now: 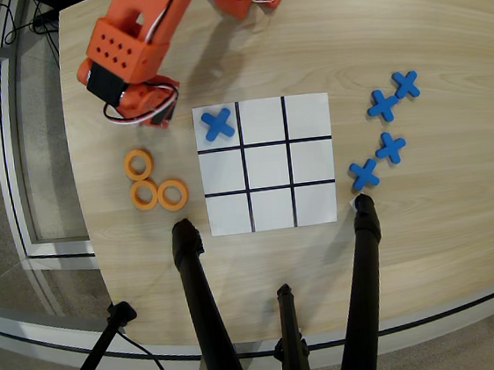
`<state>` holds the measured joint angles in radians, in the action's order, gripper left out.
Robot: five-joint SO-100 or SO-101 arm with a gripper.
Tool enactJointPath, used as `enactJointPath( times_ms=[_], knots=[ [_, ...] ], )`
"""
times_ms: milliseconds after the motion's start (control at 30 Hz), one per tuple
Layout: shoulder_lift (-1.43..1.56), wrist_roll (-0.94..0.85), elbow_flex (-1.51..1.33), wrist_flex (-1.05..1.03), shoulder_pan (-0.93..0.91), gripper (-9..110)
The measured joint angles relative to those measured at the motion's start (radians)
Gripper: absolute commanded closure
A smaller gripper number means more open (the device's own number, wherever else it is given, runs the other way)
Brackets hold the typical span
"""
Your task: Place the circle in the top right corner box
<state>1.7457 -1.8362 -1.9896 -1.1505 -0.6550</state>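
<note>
The gripper [144,116] hangs just above-right of the nearest circle [139,164] in the overhead view. Its jaws are hidden (can't tell if open) — the top right corner box [307,116] lies well right.

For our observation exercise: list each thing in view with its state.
Three orange rings: flat on table, left of sheet.
Blue X: in top left cell.
Four spare blue Xs: on table, right of sheet.
Top right corner box: empty.
Arm: near the rings; jaws cannot be judged.
</note>
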Motion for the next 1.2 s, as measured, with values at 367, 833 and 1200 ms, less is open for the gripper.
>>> enactJointPath(
  times_ms=[367,833,1200],
  knots=[
    [-0.057,0.33,0.302,-0.012,0.549,102],
    [-0.704,0.383,0.856,0.051,0.54,102],
    [-0.825,0.364,0.873,0.095,0.509,102]
  ],
)
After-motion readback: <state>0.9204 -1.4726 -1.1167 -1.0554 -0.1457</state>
